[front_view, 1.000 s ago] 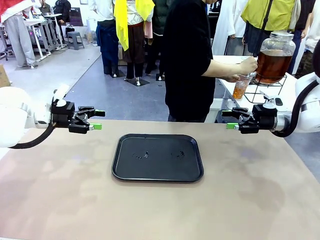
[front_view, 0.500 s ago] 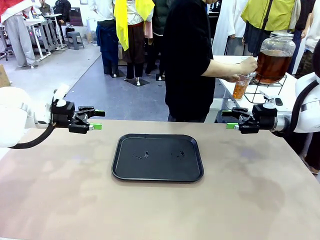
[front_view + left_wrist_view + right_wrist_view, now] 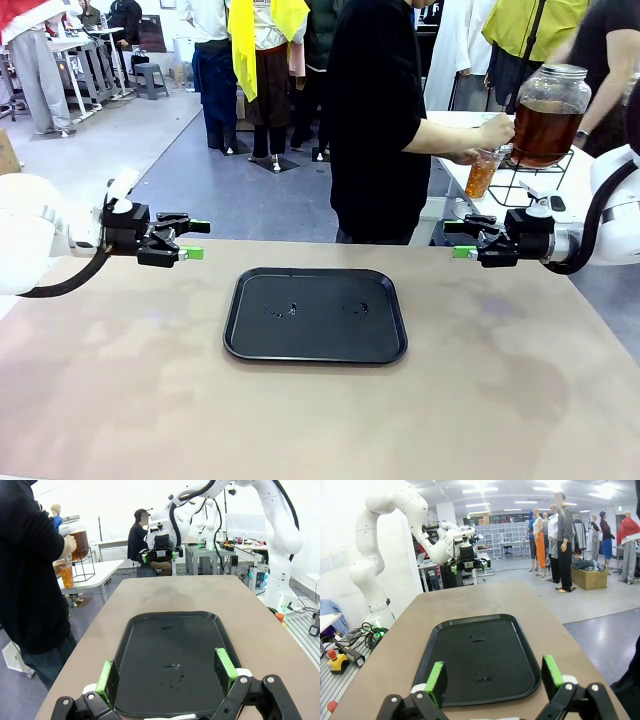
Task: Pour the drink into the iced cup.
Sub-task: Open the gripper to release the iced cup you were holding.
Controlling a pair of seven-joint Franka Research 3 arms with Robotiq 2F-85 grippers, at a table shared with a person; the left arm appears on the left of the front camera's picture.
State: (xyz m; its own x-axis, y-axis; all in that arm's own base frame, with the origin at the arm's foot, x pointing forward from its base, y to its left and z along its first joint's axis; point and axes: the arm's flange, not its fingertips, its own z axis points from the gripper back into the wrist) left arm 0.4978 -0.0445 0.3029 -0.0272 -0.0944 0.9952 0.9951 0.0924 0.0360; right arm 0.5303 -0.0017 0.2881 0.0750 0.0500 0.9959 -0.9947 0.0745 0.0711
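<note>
front view: left tool (image 3: 196,240) and right tool (image 3: 458,239) both released, empty, hovering either side of the black tray (image 3: 315,315). person holds the cup (image 3: 483,172) at the spigot jar (image 3: 549,115) on a side table; drink (image 3: 481,181) part-fills it. likely thin plastic, slippery, spillable; grip mid-wall, gently.
left wrist view: cup (image 3: 66,575) small, ice indiscernible.
right wrist view: tray (image 3: 477,652) bare but for droplets.

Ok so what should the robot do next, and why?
Probably wait. The person's hand holds the cup at the jar on the side table, so the drink is not on offer. Both the left tool and right tool hang open and empty beside the tray.
</note>
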